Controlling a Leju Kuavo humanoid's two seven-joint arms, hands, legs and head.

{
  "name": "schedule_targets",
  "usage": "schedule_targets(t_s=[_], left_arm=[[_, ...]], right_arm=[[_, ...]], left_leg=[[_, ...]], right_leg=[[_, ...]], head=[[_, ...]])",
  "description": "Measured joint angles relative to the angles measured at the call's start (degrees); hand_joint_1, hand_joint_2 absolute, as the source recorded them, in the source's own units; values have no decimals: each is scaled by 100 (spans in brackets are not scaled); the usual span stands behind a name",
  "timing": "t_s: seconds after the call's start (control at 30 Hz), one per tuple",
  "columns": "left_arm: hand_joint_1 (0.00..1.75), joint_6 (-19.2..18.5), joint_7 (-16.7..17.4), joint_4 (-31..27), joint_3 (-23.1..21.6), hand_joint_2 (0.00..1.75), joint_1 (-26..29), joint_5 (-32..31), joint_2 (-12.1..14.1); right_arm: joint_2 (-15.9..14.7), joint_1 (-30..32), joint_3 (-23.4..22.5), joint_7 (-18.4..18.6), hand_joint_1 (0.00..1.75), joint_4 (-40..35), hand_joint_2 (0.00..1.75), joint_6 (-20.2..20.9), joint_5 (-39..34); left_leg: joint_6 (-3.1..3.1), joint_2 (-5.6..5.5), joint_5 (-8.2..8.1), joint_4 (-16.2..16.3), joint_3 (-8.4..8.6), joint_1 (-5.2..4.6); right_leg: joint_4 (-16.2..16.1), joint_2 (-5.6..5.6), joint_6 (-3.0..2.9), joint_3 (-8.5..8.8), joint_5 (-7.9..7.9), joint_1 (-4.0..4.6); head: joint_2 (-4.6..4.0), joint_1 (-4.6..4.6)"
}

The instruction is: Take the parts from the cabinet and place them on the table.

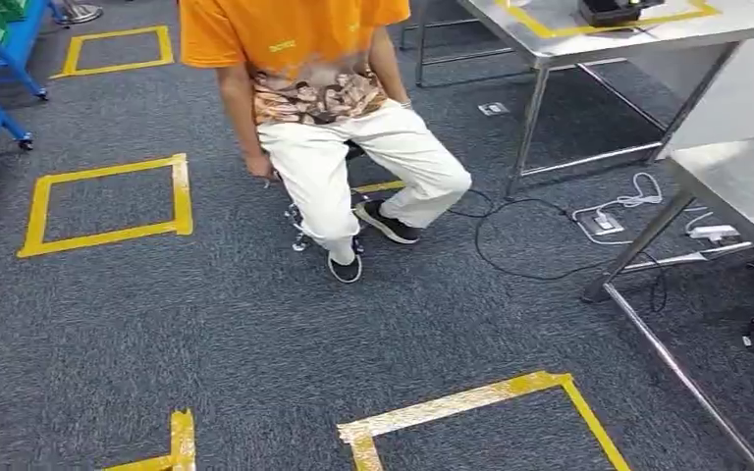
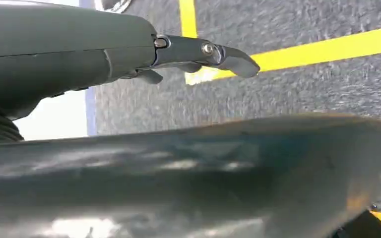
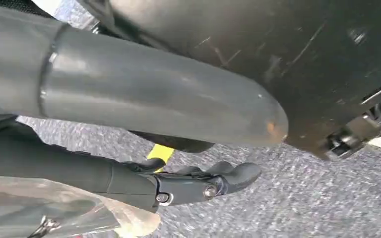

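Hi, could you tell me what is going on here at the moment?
The robot is looking down at a carpet floor marked with yellow tape squares. A person in an orange shirt sits on a stool ahead of it, and steel tables stand to the right. The right robot hand hangs over the carpet with a clear plastic bag beside it; whether it grips the bag is unclear. The left robot hand holds nothing visible.
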Motion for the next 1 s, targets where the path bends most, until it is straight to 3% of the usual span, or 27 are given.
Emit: schedule_targets(t_s=[0.03,0.07,0.17,0.2,0.23,0.27,0.3,0.37,0.4,0.43,0.5,0.53,0.57,0.63,0.7,0.73,0.77,0.8,0.87,0.9,0.93,1.0], left_arm=[[0,7,-17,0,24,0,-11,0,-11],[0,9,-20,0,46,0,-39,2,-20],[0,39,-13,0,113,0,-20,-61,-42],[0,68,5,0,122,0,-16,-134,-39],[0,90,22,0,120,0,-10,-206,-44],[0,109,28,0,120,0,-20,-266,-48],[0,127,44,0,118,0,-31,-343,-63],[0,140,98,0,107,0,-35,-415,-87],[0,142,112,0,107,0,-28,-417,-92],[0,151,120,0,107,0,-28,-422,-92],[0,153,125,0,107,0,-27,-448,-94],[0,153,125,0,107,0,-31,-470,-103],[0,157,123,0,107,0,-40,-487,-107],[0,205,118,0,85,0,-40,-636,-107],[0,254,118,0,65,0,-14,-675,-111],[0,262,112,0,63,0,-17,-673,-109],[0,278,107,0,61,0,-18,-671,-109],[0,280,107,0,57,0,-30,-675,-109],[0,280,107,0,46,0,-46,-699,-114],[0,280,107,0,43,0,-44,-706,-114],[0,280,107,0,44,0,-26,-706,-114],[0,280,107,0,44,0,-8,-706,-114]], right_arm=[[-2,1,0,-2,0,0,0,0,0],[-2,4,0,-9,0,0,0,0,0],[-2,-23,0,-20,0,-2,0,2,-4],[0,-34,0,-28,0,-2,0,2,-11],[0,-36,0,-33,0,-2,0,4,-20],[-2,-28,0,-44,0,-2,0,4,-20],[-2,-15,0,-44,0,-2,0,4,-26],[-2,8,0,-44,0,0,0,4,-33],[-2,12,-2,-44,0,0,0,4,-35],[-4,12,-2,-44,0,0,0,4,-35],[-4,2,-2,-44,0,0,0,4,-35],[-4,-1,-2,-44,0,0,0,4,-35],[-4,0,0,-44,0,0,0,9,-31],[-6,-11,0,-44,0,0,0,15,-33],[-15,-10,-2,-52,0,0,0,15,-35],[-13,-17,-4,-63,0,0,0,20,-33],[-13,-11,-4,-77,0,0,0,20,-35],[-13,1,-2,-81,0,0,0,24,-35],[-20,31,-4,-81,0,0,0,24,-37],[-26,32,-4,-79,0,0,0,33,-37],[-26,28,-4,-81,0,0,0,35,-37],[-26,20,-4,-79,0,0,0,48,-35]], left_leg=[[19,314,52,-372,187,-18],[72,433,0,-486,219,-90],[167,239,-11,-463,170,-109],[229,161,31,-524,206,-80],[263,114,50,-536,212,-68],[297,50,64,-535,198,-64],[320,-28,68,-534,187,-68],[329,-188,69,-532,183,-87],[329,-257,69,-531,187,-93],[329,-337,68,-530,194,-96],[327,-511,67,-523,212,-96],[323,-576,65,-516,212,-91],[295,-632,64,-496,185,-115],[224,-752,81,-501,139,-64],[133,-876,126,-542,117,-53],[131,-686,77,-479,118,-53],[96,-376,-71,-314,49,-75],[54,-246,-305,59,-119,-69],[2,-201,-688,924,-521,-36],[-27,-197,-744,1221,-662,-9],[-51,-183,-631,1160,-625,17],[-75,-102,-161,376,-234,60]], right_leg=[[-1,-54,28,22,-17,16],[33,-113,83,-9,-61,71],[-26,-292,152,87,-71,56],[-10,-265,212,101,-108,40],[88,76,242,36,-210,19],[432,327,239,-112,-432,9],[925,418,239,-343,-661,11],[1790,461,232,-804,-941,15],[1887,465,223,-902,-888,15],[1719,468,205,-868,-698,16],[716,559,161,-464,-75,14],[243,764,139,-262,133,4],[101,1046,114,-210,38,-12],[48,951,113,-137,58,17],[1,835,36,-108,94,18],[-67,747,2,-72,139,-8],[-102,670,-24,-39,137,-3],[-103,572,-39,-24,129,6],[-100,376,-62,-9,97,12],[-97,276,-54,-4,84,12],[-97,200,-43,12,68,11],[-92,68,-3,66,26,2]], head=[[0,0],[0,-9],[0,15],[0,7],[0,31],[0,41],[0,50],[0,52],[0,48],[0,50],[0,50],[0,50],[0,46],[0,44],[0,46],[0,50],[0,11],[0,9],[0,11],[0,11],[0,7],[0,9]])
